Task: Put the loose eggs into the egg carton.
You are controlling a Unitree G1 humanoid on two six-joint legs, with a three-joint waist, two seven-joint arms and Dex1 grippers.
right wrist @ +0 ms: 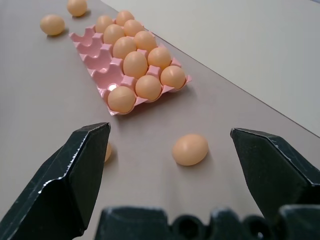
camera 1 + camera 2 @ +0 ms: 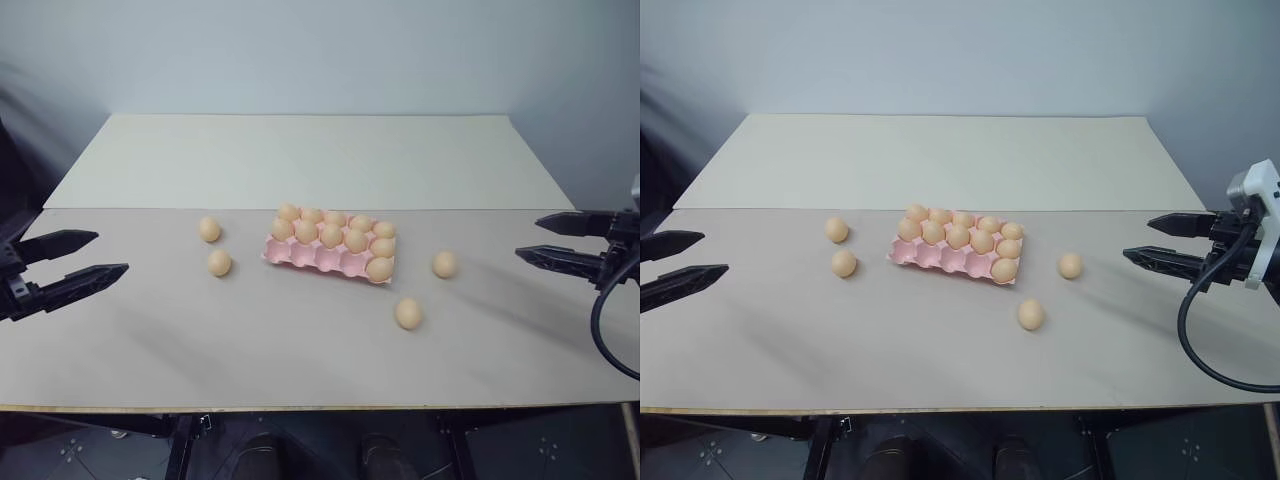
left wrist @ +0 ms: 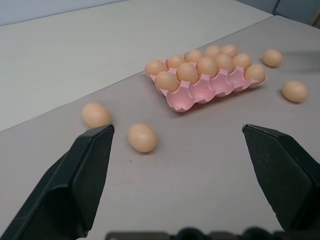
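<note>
Left eye view: the four loose tan-orange oval eggs lie on the pale grey-beige surface [image 2: 300,350], two at the left [image 2: 209,229] [image 2: 220,262] and two at the right [image 2: 445,264] [image 2: 408,313] of the flat pale pink moulded egg carton [image 2: 305,255]. Its front row has four empty cups, probably kept for them. The left pincer [image 2: 72,262] and the right pincer [image 2: 548,240] hang well apart from the eggs, each with fingers spread wide and holding nothing, ready to approach.

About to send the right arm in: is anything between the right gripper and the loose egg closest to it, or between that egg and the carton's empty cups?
Only the egg in the right end cup of the carton's near row, between the loose egg and the empty cups. Bare table lies between the open right gripper and the nearest loose egg, and between that egg and the egg carton, whose empty cups are in the near row.
</note>
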